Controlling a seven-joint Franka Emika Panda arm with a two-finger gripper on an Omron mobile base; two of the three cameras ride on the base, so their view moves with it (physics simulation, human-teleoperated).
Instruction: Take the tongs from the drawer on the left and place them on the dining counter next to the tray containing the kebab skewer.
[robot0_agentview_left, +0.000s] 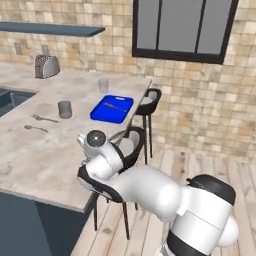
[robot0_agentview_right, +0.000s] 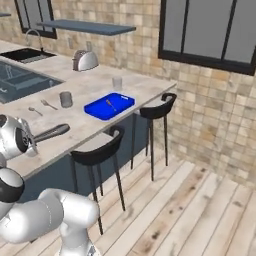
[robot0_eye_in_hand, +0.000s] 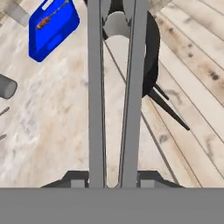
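My gripper (robot0_eye_in_hand: 113, 179) is shut on the tongs (robot0_eye_in_hand: 97, 87), whose two long grey arms run up the middle of the hand view. From the right base the tongs (robot0_agentview_right: 50, 133) stick out of the hand toward the tray, over the dining counter (robot0_agentview_right: 85, 87) near its front edge. The blue tray (robot0_agentview_left: 105, 114) (robot0_agentview_right: 100, 111) (robot0_eye_in_hand: 57, 35) lies farther along the counter with the kebab skewer (robot0_agentview_left: 116, 106) (robot0_agentview_right: 111, 105) (robot0_eye_in_hand: 50, 17) in it. The tongs' tips are still well short of the tray. The drawer is out of view.
Two black stools (robot0_agentview_right: 100, 150) (robot0_agentview_right: 160, 107) stand along the counter's edge; one stool (robot0_eye_in_hand: 151, 52) is right below the tongs. A grey cup (robot0_agentview_left: 65, 109), a fork (robot0_agentview_left: 44, 118), a spoon (robot0_agentview_left: 36, 128) and a glass (robot0_agentview_left: 103, 85) lie near the tray. A toaster (robot0_agentview_right: 85, 60) stands behind.
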